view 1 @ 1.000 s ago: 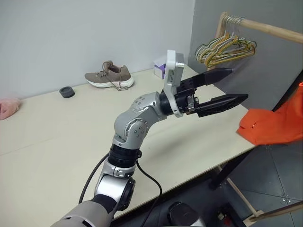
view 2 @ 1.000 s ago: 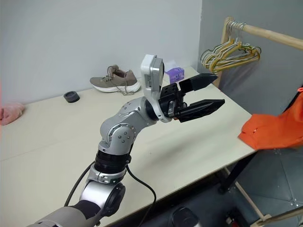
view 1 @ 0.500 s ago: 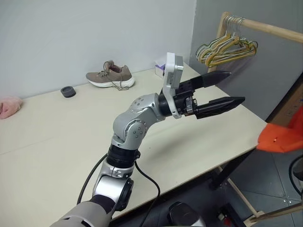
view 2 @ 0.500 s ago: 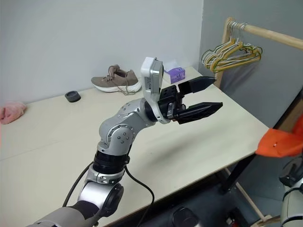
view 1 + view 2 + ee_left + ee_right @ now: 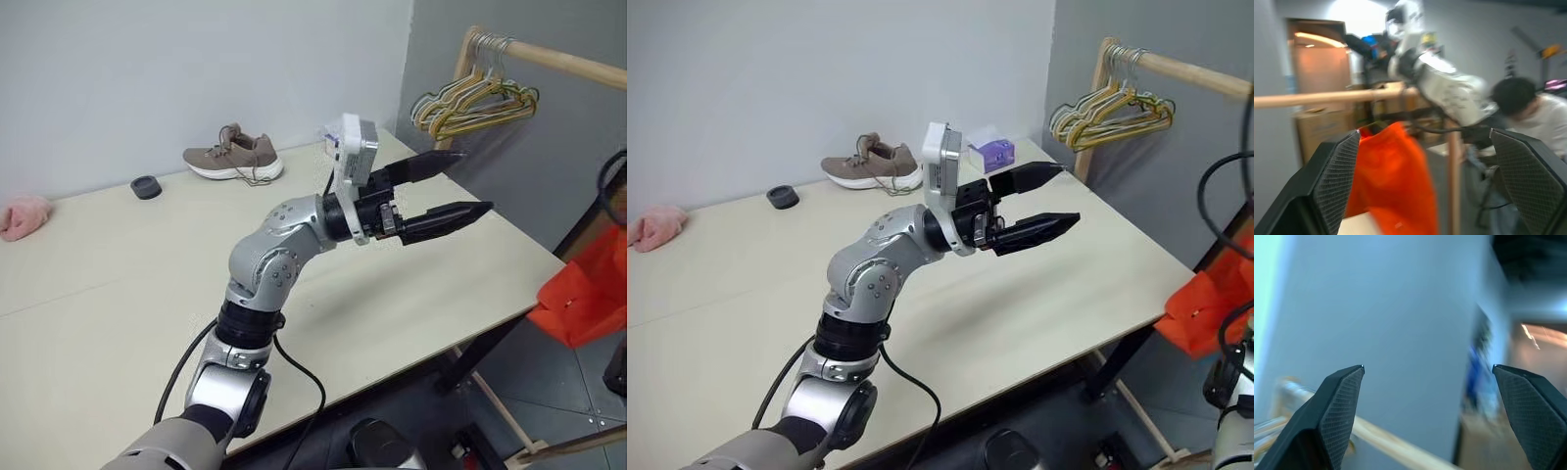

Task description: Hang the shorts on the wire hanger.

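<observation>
1. Left eye view: no brand, label or writing can be read on any item.
2. The left hand is held above the tabletop, its two black fingers spread wide, with nothing between them and nothing touched.
3. The right hand is seen in the right wrist view, fingers wide apart, holding nothing and aimed at a grey wall with a wooden rail below it.
4. The shorts hang past the tabletop's right edge, clear of both hands.
5. The wire hanger cannot be made out; bunched hangers hang on the rail.
6. A shoe, a black disc and a pink cloth lie along the tabletop's far side.
</observation>
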Robot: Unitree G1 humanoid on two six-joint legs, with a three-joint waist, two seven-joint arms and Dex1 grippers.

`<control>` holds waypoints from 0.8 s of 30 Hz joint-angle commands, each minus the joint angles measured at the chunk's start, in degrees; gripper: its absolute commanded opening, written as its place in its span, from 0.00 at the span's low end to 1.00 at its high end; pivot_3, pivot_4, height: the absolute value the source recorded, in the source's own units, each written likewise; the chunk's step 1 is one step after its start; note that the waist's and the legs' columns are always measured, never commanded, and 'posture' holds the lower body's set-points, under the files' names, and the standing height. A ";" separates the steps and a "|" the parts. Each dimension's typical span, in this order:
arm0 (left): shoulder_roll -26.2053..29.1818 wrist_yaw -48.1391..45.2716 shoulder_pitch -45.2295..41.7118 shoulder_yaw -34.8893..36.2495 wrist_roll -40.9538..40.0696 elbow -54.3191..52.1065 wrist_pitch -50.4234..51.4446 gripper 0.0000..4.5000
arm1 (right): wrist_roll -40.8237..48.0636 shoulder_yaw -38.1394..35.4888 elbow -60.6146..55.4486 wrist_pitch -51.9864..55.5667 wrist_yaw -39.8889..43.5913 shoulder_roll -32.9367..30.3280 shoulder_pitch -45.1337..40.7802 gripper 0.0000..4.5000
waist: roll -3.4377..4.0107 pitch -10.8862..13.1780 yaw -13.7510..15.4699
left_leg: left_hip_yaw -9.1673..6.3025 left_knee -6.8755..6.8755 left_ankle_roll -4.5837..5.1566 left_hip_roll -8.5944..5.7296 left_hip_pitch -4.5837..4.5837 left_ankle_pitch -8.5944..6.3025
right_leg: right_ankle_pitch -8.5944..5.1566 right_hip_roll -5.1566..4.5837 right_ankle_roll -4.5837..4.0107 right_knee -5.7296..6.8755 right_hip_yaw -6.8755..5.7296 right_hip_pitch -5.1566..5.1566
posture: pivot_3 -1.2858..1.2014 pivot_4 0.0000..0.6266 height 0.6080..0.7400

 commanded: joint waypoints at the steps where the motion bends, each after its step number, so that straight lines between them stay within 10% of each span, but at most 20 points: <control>1: 2.83 4.36 1.48 1.07 4.70 -2.14 -1.94 1.00 | -0.53 5.07 -5.66 -7.28 4.00 2.59 2.38 0.99 | -0.06 0.03 0.00 | 0.00 0.00 0.00 0.01 0.00 0.00 | 0.01 0.01 0.02 0.02 0.00 0.00 | 0.38 0.00 1.00; 12: 13.29 29.09 20.08 11.34 20.77 -9.27 1.47 1.00 | 4.67 20.70 -13.40 -10.72 16.01 15.89 17.23 0.99 | -0.87 0.10 4.11 | -0.36 0.01 -0.06 0.26 -0.12 -0.02 | 0.03 0.16 0.06 0.17 -0.09 -0.13 | 0.42 0.00 1.00; 24: 11.65 46.81 36.91 21.06 31.10 -14.80 3.59 1.00 | 1.20 30.65 1.30 -20.20 18.30 31.87 26.55 0.99 | -1.09 -0.03 15.36 | -0.92 0.33 -0.07 0.11 -1.51 -0.03 | 0.29 -0.07 -0.10 0.28 -0.68 -1.18 | 0.47 0.00 1.00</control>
